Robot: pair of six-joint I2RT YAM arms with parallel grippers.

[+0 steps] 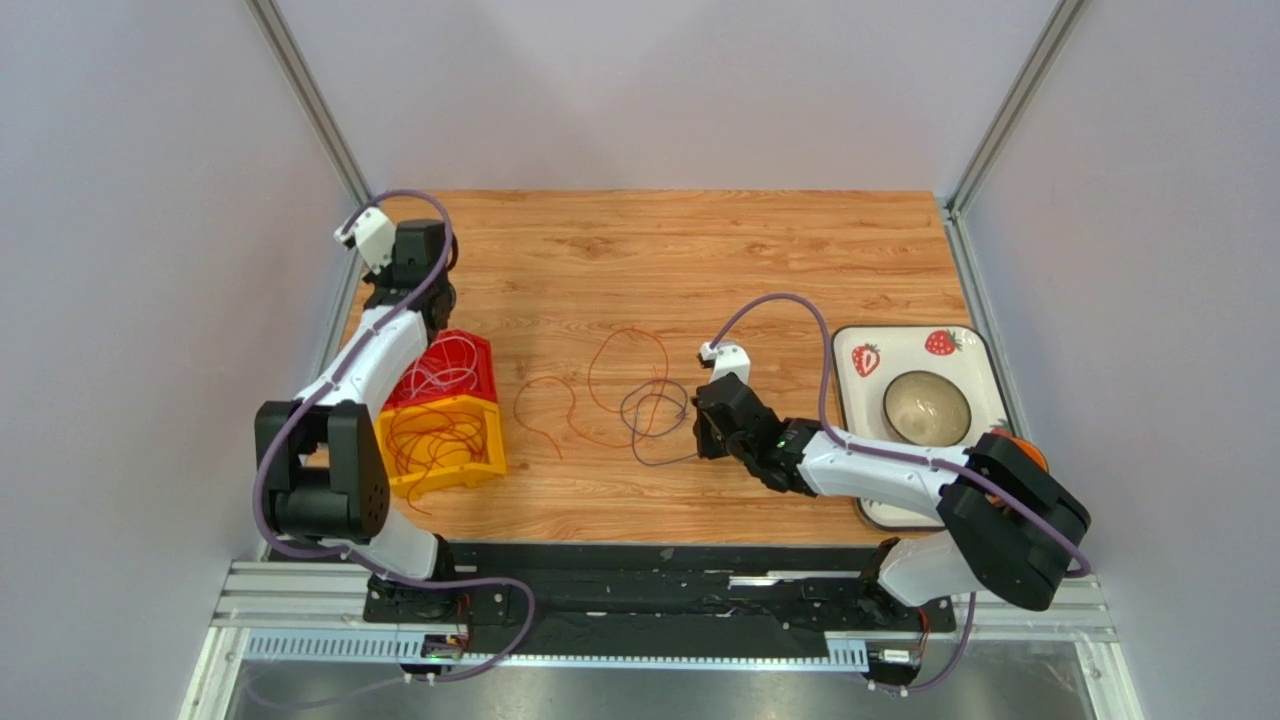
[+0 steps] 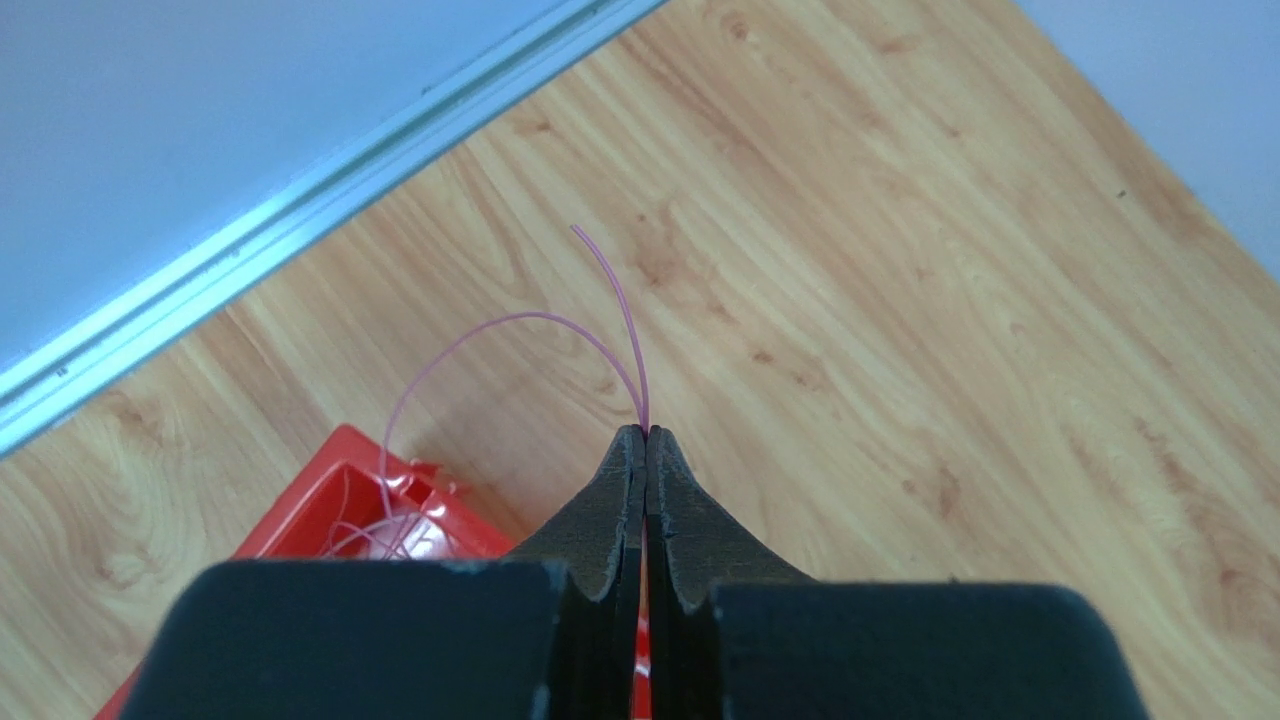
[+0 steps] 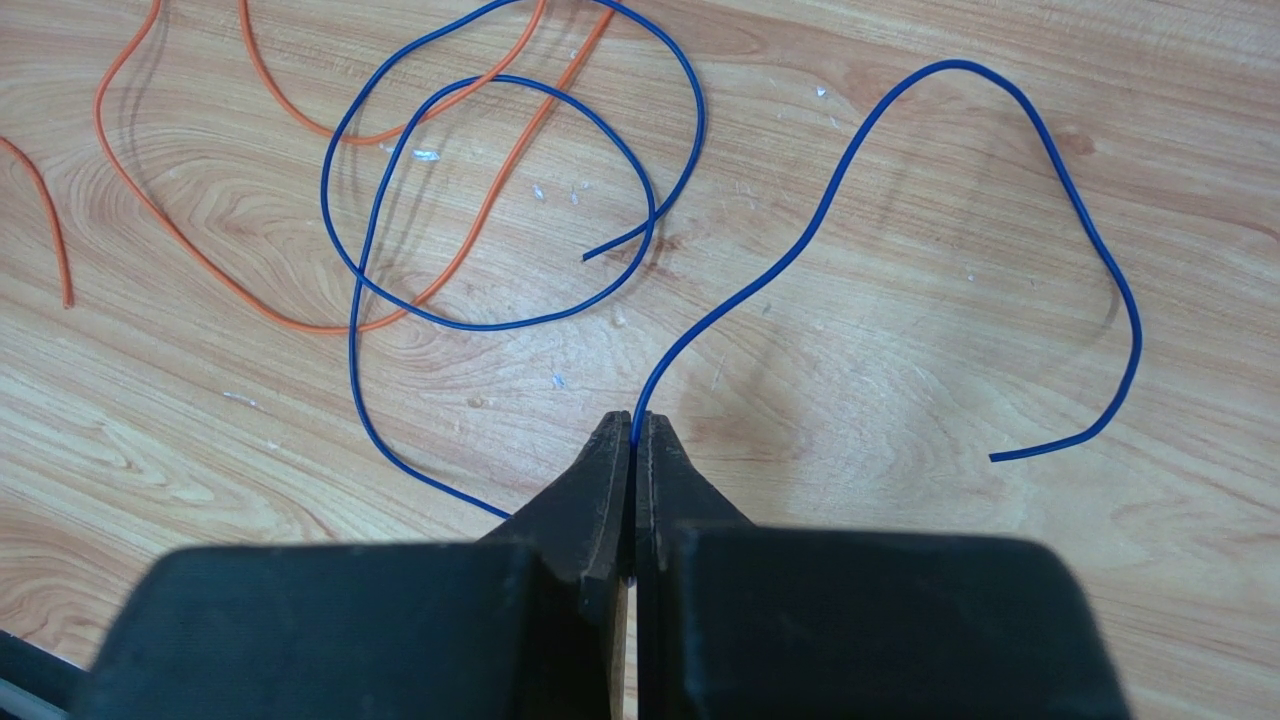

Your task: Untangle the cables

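1. Your right wrist view shows colour that the top view loses. The cable that reads dark from above is a blue wire (image 3: 962, 65).
2. Your right gripper (image 3: 633, 428) is clamped tight on that blue wire, low over the table (image 1: 721, 255).
3. Beyond the tips, the blue wire curls into a loose loop on the left, crossing an orange wire (image 3: 308, 326). Its other end arcs off to the right, free.
4. Your left gripper (image 2: 646, 435) is pinched on a thin pink wire (image 2: 519, 315), above the red bin (image 2: 323, 480).
5. The pink wire arcs from the tips down into the red bin; a short end sticks up.
6. Only the top view shows the yellow bin (image 1: 446, 443) holding orange wires, and far right the tray (image 1: 962, 353) with a bowl (image 1: 924, 405).
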